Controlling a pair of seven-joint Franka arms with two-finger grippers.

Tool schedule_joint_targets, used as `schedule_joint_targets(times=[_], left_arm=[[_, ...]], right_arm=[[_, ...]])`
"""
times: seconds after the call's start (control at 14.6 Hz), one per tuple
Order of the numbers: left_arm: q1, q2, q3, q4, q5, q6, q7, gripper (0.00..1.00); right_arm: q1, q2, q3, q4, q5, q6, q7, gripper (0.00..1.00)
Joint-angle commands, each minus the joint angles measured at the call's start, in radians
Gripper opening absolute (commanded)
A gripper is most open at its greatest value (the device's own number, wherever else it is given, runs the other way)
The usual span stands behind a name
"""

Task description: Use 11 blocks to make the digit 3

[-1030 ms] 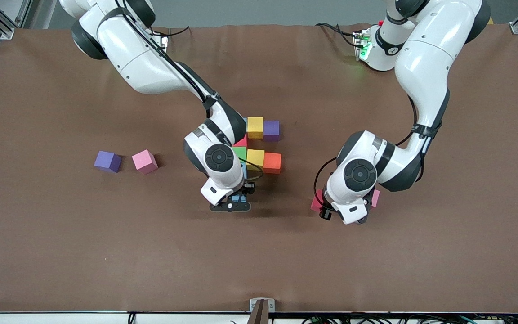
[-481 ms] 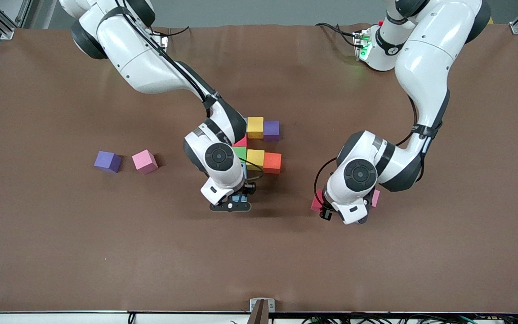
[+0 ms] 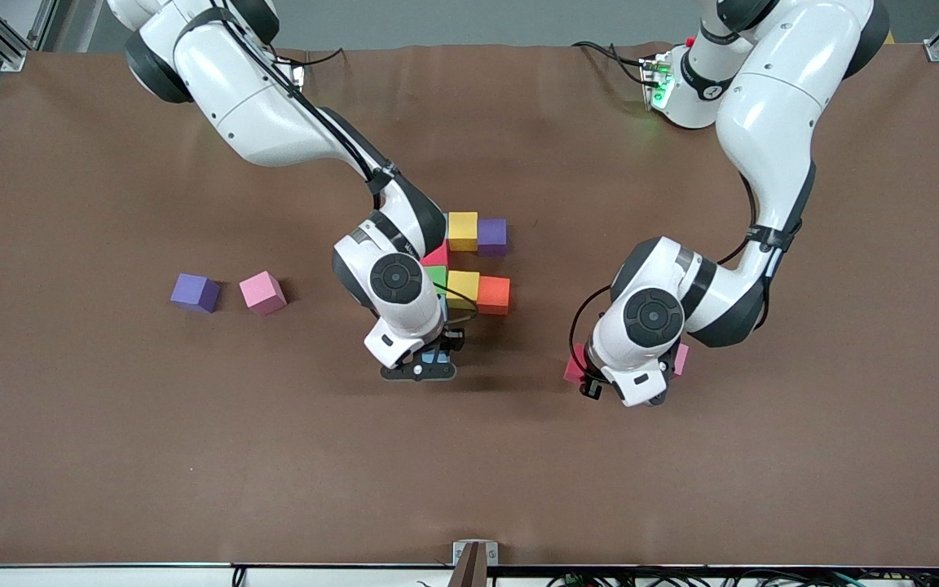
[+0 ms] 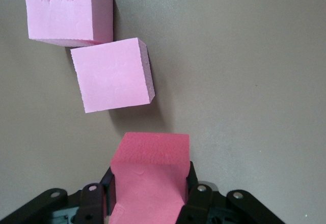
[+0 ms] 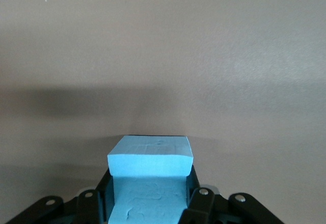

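Honestly, no brand, label or writing can be read on anything from where I stand. Down low over the table [image 3: 111, 456], the right gripper [image 5: 150, 203] pinches a light blue block [image 5: 151, 170] between its fingers, just at the camera-near end of the partly built digit 3 [image 3: 469, 269]. That cluster shows a yellow block [image 3: 462, 230] touching a purple block [image 3: 492, 235], with a red one [image 3: 438, 256], a green one [image 3: 435, 275], a second yellow [image 3: 463, 288] and an orange block [image 3: 494, 294] packed beside them. Toward the left arm's end, the left gripper [image 4: 148, 203] holds a red block [image 4: 149, 175] above the table; two pink blocks [image 4: 113, 81] lie on the table near it. Toward the right arm's end, a loose purple block [image 3: 195, 292] and a pink block [image 3: 262, 293] sit near each other, well apart from the cluster.
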Motion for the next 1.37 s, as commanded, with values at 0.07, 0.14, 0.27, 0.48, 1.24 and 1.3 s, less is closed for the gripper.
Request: schedule_joint_targets(times=[0.07,0.14,0.27,0.48,1.24,1.3], left_arm=[[0.002,-0.01,0.001,-0.006,-0.011,-0.016,-0.004,0.3],[0.002,-0.01,0.001,-0.006,-0.012,-0.016,-0.004,0.3],[0.0,-0.01,0.001,-0.006,-0.011,-0.016,-0.004,0.3],[0.0,-0.01,0.001,-0.006,-0.011,-0.016,-0.004,0.3],[-0.001,-0.007,0.001,-0.006,-0.011,-0.016,-0.004,0.3],[-0.001,-0.007,0.001,-0.006,-0.011,-0.014,-0.003,0.3]], right_arm=[[-0.007,-0.068,-0.001,-0.108,0.003,0.029,0.019,0.02],[-0.005,-0.068,-0.001,-0.108,0.003,0.026,0.019,0.02],[-0.004,-0.066,-0.001,-0.108,0.003,0.025,0.019,0.02],[-0.004,-0.065,-0.001,-0.105,0.003,0.02,0.019,0.02],[-0.002,-0.061,-0.004,-0.102,0.001,0.019,0.033,0.02],[-0.002,-0.063,-0.004,-0.102,0.001,0.019,0.033,0.02]])
